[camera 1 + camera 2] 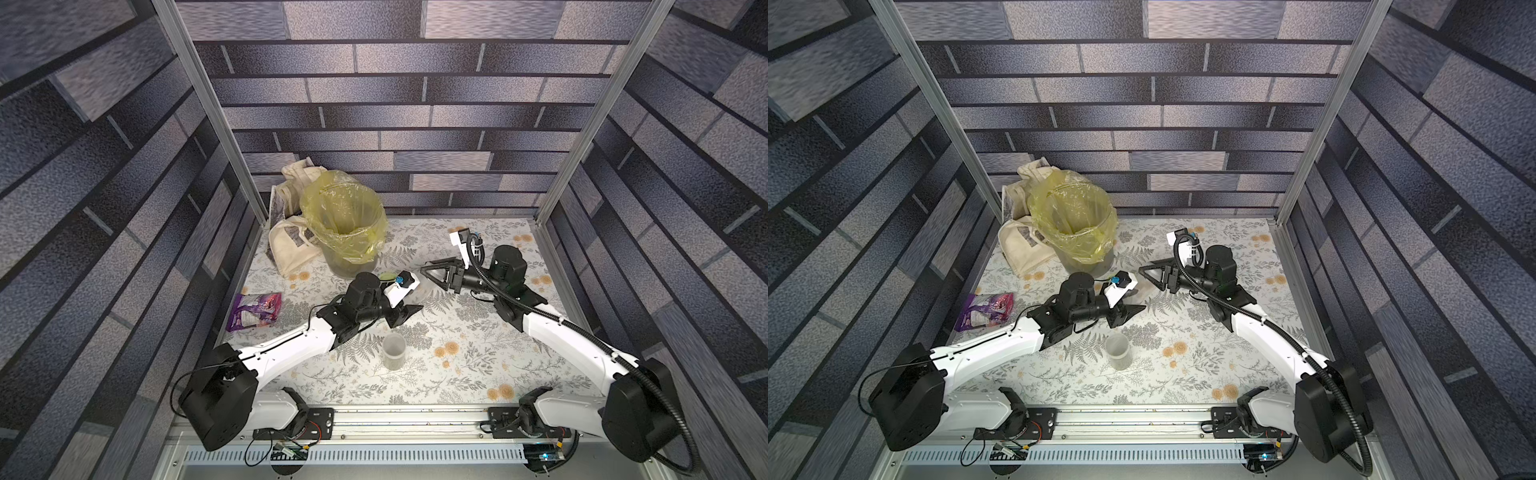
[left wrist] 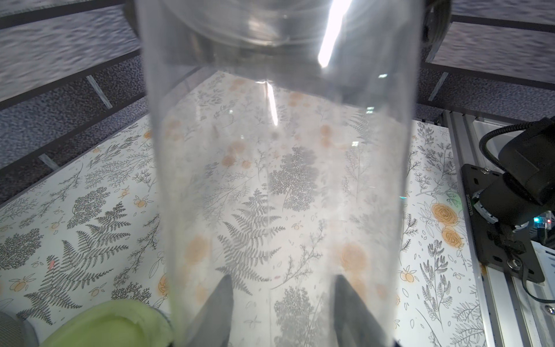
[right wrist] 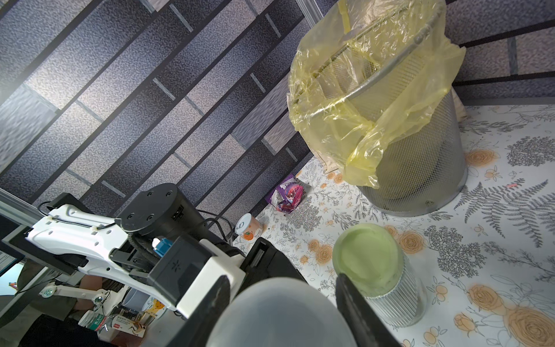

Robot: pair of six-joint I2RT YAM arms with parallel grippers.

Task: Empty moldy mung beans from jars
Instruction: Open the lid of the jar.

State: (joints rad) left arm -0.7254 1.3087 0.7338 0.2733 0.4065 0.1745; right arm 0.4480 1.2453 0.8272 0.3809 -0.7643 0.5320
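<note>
Here, left jaws clasp the smooth, clear tall jar; ribbed jar nearby.

Place: robot lab test booth
Walls: printed brick-pattern panels in a metal frame
Bench: floral cover, left arm and right arm bolted to a rail

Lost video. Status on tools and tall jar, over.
Left tool shut on tall jar. Right tool shut on its far end. Jar looks empty. Lidded jar stands close by.
</note>
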